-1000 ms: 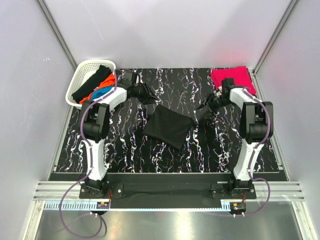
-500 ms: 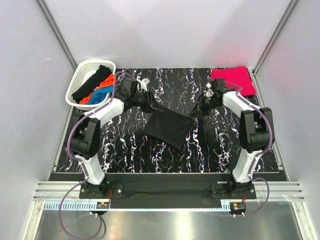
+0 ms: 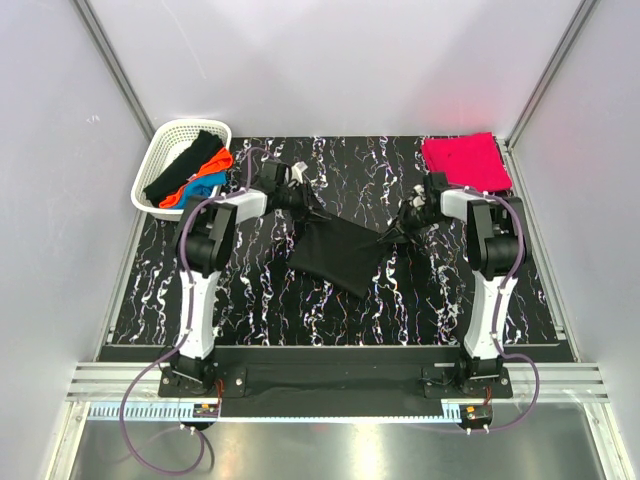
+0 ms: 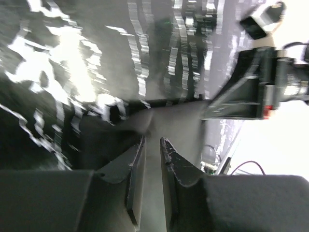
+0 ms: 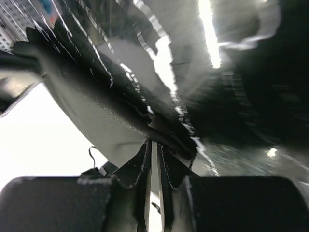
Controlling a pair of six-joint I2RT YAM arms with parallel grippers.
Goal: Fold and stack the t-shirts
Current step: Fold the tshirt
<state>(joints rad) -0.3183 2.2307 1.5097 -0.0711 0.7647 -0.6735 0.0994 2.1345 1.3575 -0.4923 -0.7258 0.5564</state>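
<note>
Black t-shirt (image 3: pixel 340 255) sits near the middle of the table (image 3: pixel 250 300), a little toward the far edge, as a dark, slightly skewed four-sided shape with its far side drawn out between the two arms. Left gripper (image 3: pixel 312 213) is at the shirt's far left corner; in the left wrist view its fingers (image 4: pixel 134 179) stand close together with a strip of the grey-looking cloth running up between them, so it is clamped on the fabric. Right gripper (image 3: pixel 390 233) is at the far right corner, and in the right wrist view its fingers (image 5: pixel 141 166) are nearly touching, pinching a fold of the same cloth at their tips. The stretch of cloth between the two grips looks taut, but how much of the shirt is lifted off the surface I cannot tell. Both wrist views are streaked with blur. At the far right corner of the table lies a pinkish-red t-shirt (image 3: pixel 465 160), flat and roughly square, well apart from the black one. At the far left corner, partly over the table's edge, stands a white lattice basket (image 3: pixel 150 165) — inside it lie a black shirt (image 3: pixel 185 165), an orange shirt (image 3: pixel 208 170) and a blue shirt (image 3: pixel 207 185), bunched together. The table is black with white marbled veins.
</note>
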